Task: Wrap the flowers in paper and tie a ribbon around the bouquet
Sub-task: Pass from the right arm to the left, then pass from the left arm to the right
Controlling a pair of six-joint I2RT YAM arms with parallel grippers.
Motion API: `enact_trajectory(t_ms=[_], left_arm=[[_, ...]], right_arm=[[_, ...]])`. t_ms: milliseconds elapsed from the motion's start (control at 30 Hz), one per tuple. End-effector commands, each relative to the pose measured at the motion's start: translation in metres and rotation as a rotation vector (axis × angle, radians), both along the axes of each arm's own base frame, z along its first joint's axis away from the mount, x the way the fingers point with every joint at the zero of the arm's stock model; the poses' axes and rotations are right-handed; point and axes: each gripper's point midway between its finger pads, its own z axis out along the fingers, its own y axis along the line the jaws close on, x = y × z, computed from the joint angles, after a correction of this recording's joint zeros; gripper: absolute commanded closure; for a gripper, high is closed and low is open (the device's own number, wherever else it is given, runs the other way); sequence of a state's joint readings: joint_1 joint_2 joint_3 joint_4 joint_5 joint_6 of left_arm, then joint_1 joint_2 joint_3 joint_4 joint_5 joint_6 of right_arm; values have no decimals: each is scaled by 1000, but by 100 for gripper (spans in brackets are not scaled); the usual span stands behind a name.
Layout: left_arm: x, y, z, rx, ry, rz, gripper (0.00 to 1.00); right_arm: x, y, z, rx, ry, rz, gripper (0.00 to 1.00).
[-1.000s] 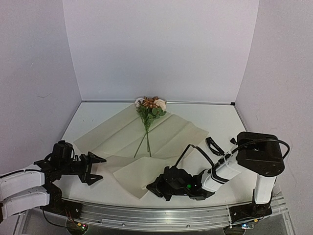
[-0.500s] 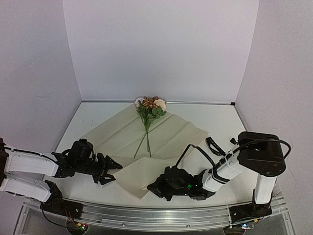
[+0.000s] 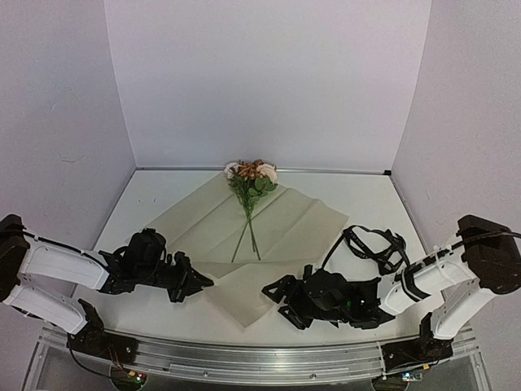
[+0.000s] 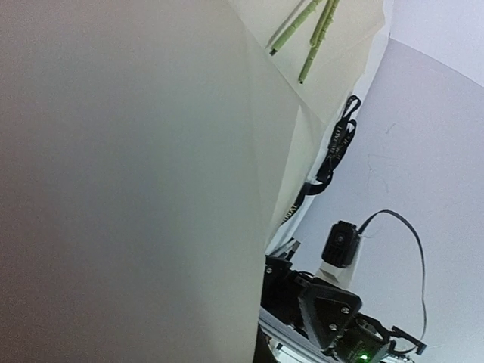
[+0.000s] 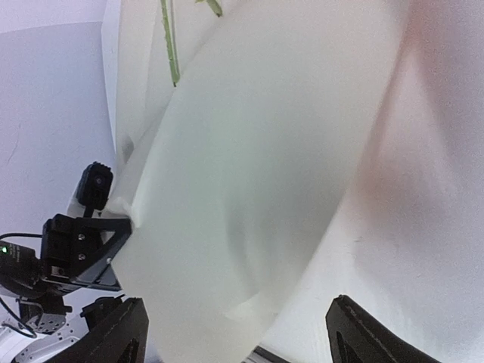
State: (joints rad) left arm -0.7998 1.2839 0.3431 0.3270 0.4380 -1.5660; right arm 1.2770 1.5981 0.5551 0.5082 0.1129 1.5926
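Moved in, my left jaws clench the paper [image 3: 295,225] fold, right jaws released; flowers [image 3: 253,181] unwrapped, ribbon [image 4: 333,147] untied.

The paper [image 3: 220,228] is plain tan-cream, unpatterned — its creases only shade it. The flowers [image 3: 251,183] carry cream, orange-brown and pale pink blooms over green stems and leaves. The ribbon [image 4: 335,147] is black with small light lettering (too small to read). White table [image 3: 155,191], pale lilac walls [image 3: 260,81]; arms [image 3: 57,265] white and black.
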Motion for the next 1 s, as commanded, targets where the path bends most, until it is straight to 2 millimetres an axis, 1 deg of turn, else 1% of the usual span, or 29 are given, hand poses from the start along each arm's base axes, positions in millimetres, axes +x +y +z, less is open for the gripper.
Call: enact_trajectory(t_ms=[0,133,167,300,400,567,633,667,733,767,833,867,967], left_arm=[[6,-17,37,-153,-25,0,100],[5,-18,42,-163,-28,-9,100],[4,-17,42,-162,-27,-10,100],[-1,-13,37,-146,-18,-15,100],[-4,-11,32,-151,-7,-13,100],[-7,-8,30,-153,-8,-18,100],[-10,-7,27,-143,-4,-27,99],[-12,-6,24,-132,-1,-34,94],[-18,0,16,-88,9,-49,75],[-21,4,14,-63,7,-58,63],[-27,12,12,-6,-13,-88,49],[-29,14,17,7,-31,-104,42],[-37,25,20,100,-71,-171,39]], right_arm=[[-6,-18,-9,-42,0,-51,15],[-3,-13,-5,-24,-24,-62,16],[-1,-11,-2,-16,-36,-67,18],[7,0,13,10,-69,-66,35],[10,10,20,27,-74,-60,44],[11,24,22,44,-55,-43,53],[12,24,21,43,-51,-48,64],[12,23,20,42,-46,-51,72],[10,20,16,34,-33,-55,93],[9,18,13,28,-23,-59,98],[7,15,8,18,-4,-59,100],[5,13,6,15,7,-59,100],[3,13,6,26,32,-62,100]])
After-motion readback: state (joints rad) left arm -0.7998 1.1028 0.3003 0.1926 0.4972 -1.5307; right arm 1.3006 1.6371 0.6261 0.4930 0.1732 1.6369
